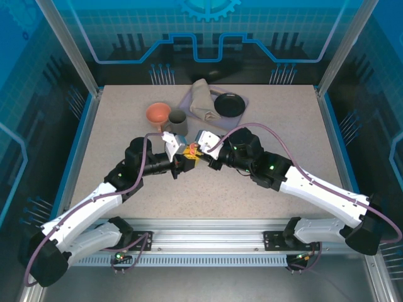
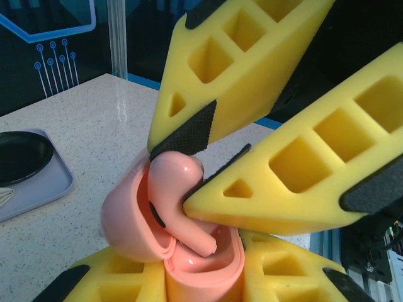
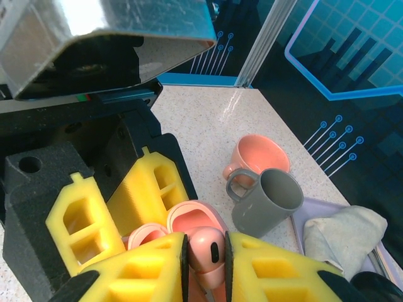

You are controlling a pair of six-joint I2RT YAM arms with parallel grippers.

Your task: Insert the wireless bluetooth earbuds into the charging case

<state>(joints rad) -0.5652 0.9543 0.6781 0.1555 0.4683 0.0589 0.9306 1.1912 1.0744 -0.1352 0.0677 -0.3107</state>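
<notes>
In the centre of the frame, the left gripper [image 2: 201,280] is clenching one open salmon-pink case [image 2: 129,220], its lid tipped back. The right gripper [image 3: 206,264] is pinching one glossy pink earbud [image 3: 206,248], whose stem is reaching into the case. Behind them, two mugs are standing side by side, one grey [image 1: 177,121] and one pink [image 1: 158,113]. Farther up, one tray [image 2: 38,189] is carrying one black plate [image 1: 228,104] and one crumpled cloth [image 1: 201,102].

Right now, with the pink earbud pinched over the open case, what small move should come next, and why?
Probably the right end effector should ease the pink earbud deeper into the open pink case. The stem tip sits inside the case, which the left end effector grips, but the head stands above the rim.
</notes>
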